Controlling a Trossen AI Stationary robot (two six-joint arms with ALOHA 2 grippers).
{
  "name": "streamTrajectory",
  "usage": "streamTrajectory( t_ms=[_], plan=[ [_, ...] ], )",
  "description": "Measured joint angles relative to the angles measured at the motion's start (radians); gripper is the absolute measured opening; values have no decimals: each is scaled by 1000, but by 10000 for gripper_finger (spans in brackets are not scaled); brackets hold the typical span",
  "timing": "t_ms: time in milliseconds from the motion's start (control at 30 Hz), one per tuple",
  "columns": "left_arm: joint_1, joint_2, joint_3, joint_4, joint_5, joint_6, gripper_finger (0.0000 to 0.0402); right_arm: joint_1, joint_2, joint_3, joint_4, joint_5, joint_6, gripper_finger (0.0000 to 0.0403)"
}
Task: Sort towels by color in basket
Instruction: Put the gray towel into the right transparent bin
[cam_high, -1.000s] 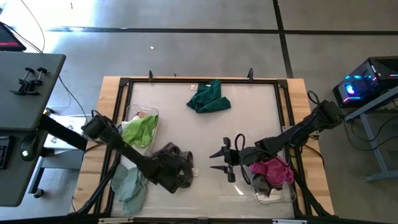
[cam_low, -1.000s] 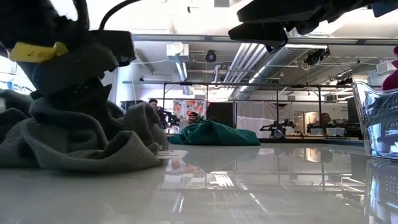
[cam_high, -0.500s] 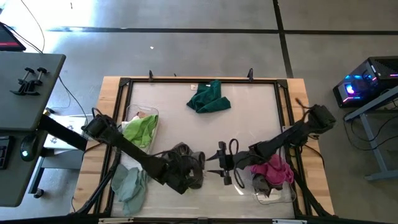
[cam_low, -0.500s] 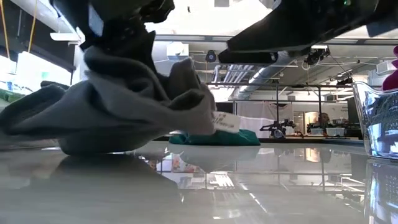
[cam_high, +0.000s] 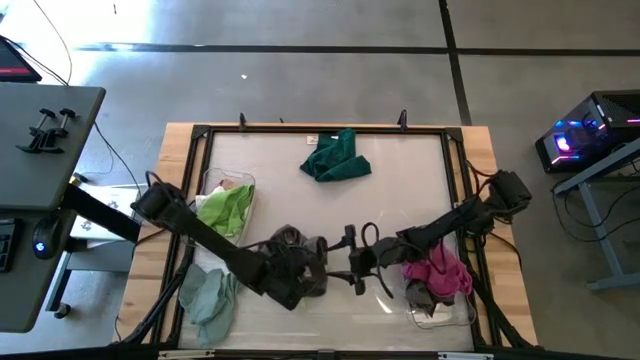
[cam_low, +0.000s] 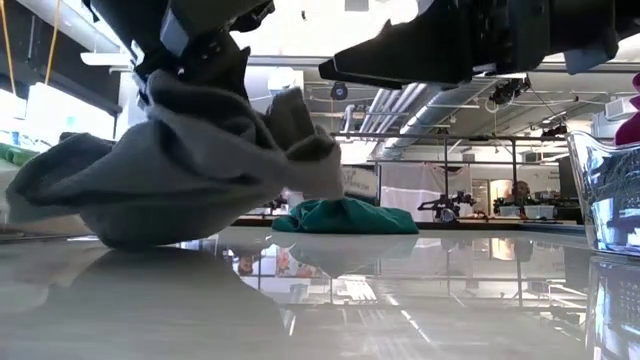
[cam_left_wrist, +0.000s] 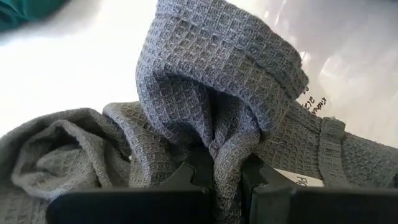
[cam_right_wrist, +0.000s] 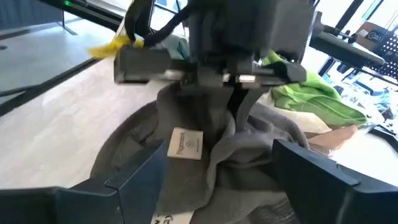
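Near table edge, middle: left gripper (cam_high: 300, 272) pinches the grey towel (cam_high: 292, 248), fingers pressed together on a gathered fold, as its wrist view shows at close range
Change, left arm: a second ago the grey towel lay slumped on the table further left; now it hangs bunched from the gripper, carried right toward the centre, its lower folds touching the surface in the low view
Change, right arm: right gripper (cam_high: 352, 270) has slid left from beside the clear basket (cam_high: 470, 312) and spread its fingers wide
Meaning: looks like a hand-over in the making, the grey towel being offered to the arm that serves the right-hand basket
Towel against right fingers: just beyond the two spread fingertips (cam_right_wrist: 144, 177), centred between them, white label (cam_right_wrist: 185, 144) facing; no contact visible yet
Towel against left fingers: fold rises straight out of the closed tips
Others: magenta towel (cam_high: 440, 275) heaped in the clear basket; lime green towel (cam_high: 226, 208) in the left container; dark green towel (cam_high: 336, 156) far centre; pale teal towel (cam_high: 208, 298) near left
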Motion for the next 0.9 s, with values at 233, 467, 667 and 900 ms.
streamTrajectory(
  t_ms=[233, 467, 667, 900],
  plan=[
    [-45, -112, 0, -1, -123, -1, 6, 36, 16, 0, 6, 113, -52, 291],
    [-72, -194, 0, 183, -188, 195, 6, 170, -19, 0, 147, 399, -318, 291],
    [-41, -195, 0, 450, -130, 444, 6, 262, -83, 0, 213, 498, -493, 291],
    [22, -195, 0, 682, -1, 638, 6, 271, -99, 0, 217, 505, -632, 291]
  ],
)
